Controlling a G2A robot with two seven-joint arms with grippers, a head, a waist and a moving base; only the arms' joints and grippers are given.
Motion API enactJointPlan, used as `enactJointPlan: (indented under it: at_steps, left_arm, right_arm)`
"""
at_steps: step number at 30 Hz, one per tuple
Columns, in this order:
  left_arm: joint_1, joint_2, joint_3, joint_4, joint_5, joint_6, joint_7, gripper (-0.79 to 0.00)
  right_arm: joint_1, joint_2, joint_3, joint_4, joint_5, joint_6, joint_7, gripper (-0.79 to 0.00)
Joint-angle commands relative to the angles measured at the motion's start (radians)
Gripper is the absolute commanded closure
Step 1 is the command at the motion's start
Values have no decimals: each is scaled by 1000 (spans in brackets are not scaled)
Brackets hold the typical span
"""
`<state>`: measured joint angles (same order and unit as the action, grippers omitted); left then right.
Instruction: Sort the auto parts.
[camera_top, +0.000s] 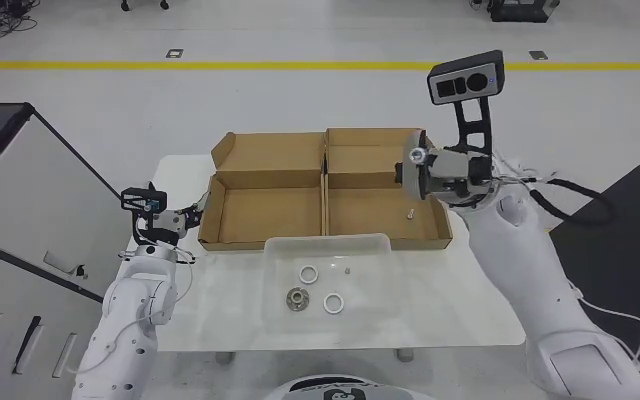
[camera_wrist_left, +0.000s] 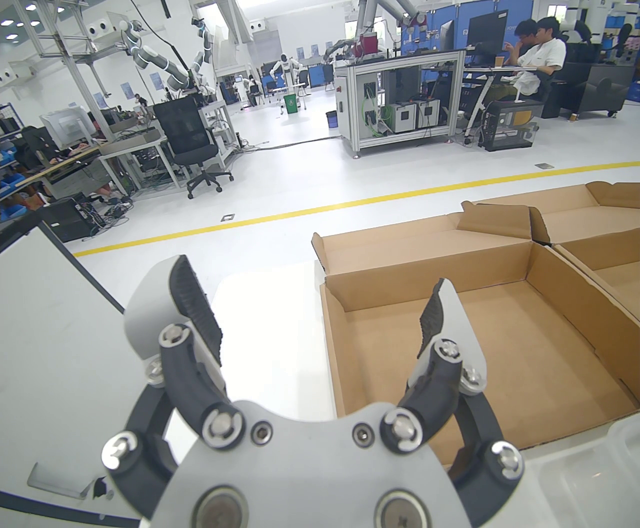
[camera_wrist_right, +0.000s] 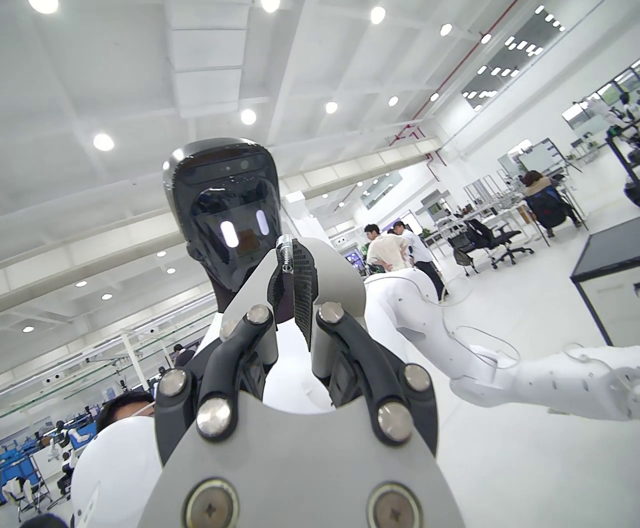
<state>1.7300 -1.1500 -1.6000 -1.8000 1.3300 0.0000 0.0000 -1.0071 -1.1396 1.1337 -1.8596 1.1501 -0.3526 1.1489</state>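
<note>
My left end effector (camera_wrist_left: 315, 300) is spread wide and holds nothing. It sits just beside the outer side wall of the left brown cardboard box (camera_top: 268, 216), above the white tabletop (camera_top: 470, 300). My right end effector (camera_wrist_right: 292, 260) is clamped on a small silvery threaded metal part (camera_wrist_right: 284, 251), pinched at the very tips of the pads. It is raised above the right brown cardboard box (camera_top: 365, 215) and turned up toward my head. A small metal bolt (camera_top: 409, 212) lies on that box's floor, near its right wall. In front of both boxes stands a clear plastic tray (camera_top: 325, 241). The tray holds two white rings (camera_top: 309, 273) (camera_top: 333, 303), a grey metal flanged hub (camera_top: 296, 297) to the left of them and touching neither, and a tiny screw (camera_top: 346, 268) near the tray's far wall.
</note>
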Motion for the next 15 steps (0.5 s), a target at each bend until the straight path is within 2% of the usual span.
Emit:
enactJointPlan:
  at_steps: [1, 6, 15]
  left_arm:
    - [0, 0, 0, 0, 0, 0, 0, -785]
    - [0, 0, 0, 0, 0, 0, 0, -785]
    - [0, 0, 0, 0, 0, 0, 0, -785]
  right_arm:
    - [2, 0, 6, -2, -32, 15, 5, 0]
    - [-3, -6, 12, -14, -13, 13, 21, 0]
    - [-19, -32, 1, -10, 154, -52, 55, 0]
